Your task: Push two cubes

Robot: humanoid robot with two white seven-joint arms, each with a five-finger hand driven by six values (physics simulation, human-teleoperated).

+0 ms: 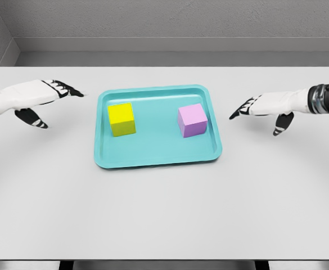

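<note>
Teal tray (153,160) mid-table: yellow cube (122,119) in its left half, pink cube (192,120) in its right. Left hand (37,95) and right hand (265,107) flank tray, fingers extended, holding nothing; forearms cut off at frame edges.

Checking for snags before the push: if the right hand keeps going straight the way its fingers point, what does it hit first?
Probably the teal tray's right rim; the right hand points left toward it, and the pink cube sits just beyond. Height above the table is unclear.
</note>
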